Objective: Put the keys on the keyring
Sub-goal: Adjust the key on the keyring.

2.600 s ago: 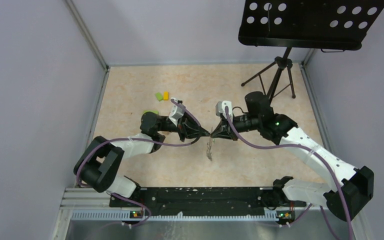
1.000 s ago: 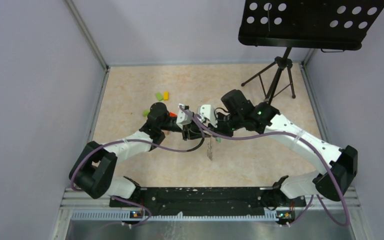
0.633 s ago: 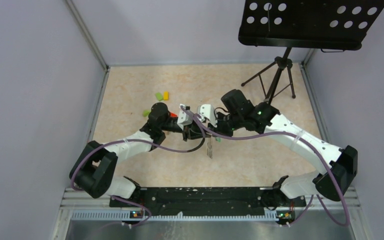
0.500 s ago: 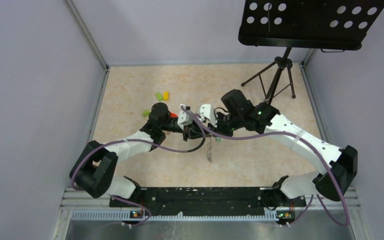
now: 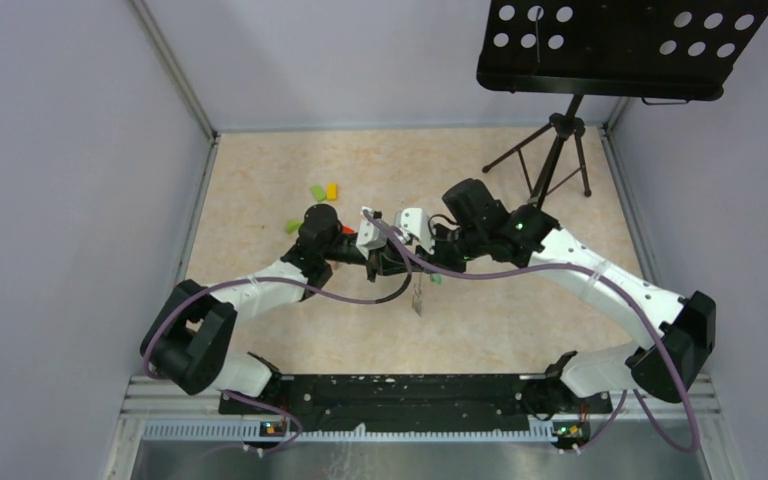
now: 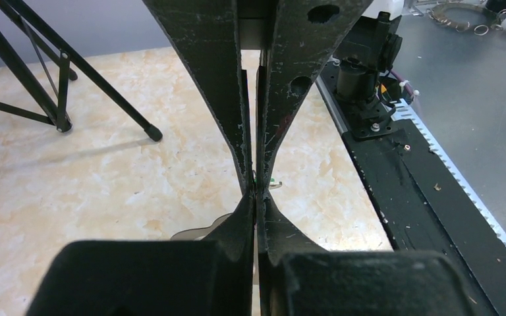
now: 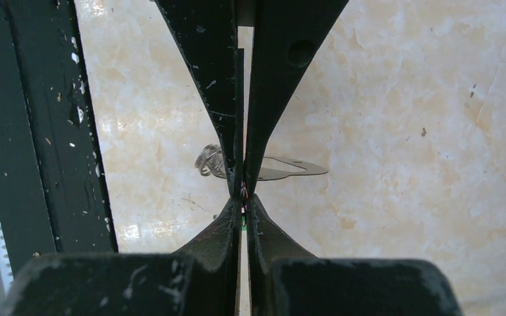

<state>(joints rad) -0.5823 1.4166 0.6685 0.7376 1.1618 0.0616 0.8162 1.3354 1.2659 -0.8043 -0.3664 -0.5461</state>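
My right tool [image 7: 242,191], pressed together, pinches a silver key [image 7: 290,168] whose blade lies crosswise to the jaws over the desk's [image 5: 500,320] middle, while my left tool [image 6: 255,191], likewise clamped, faces it tip to tip.

Top external: set high behind the base rail [image 5: 390,395], looking steeply down over the whole table [image 5: 260,180] and the black stand [image 5: 610,70]. Left wrist: close behind the left end effector [image 6: 255,197], facing low across the table toward the stand legs, same rail at right. Right wrist: close above the right end effector [image 7: 242,197], facing down onto the table, same rail at left.
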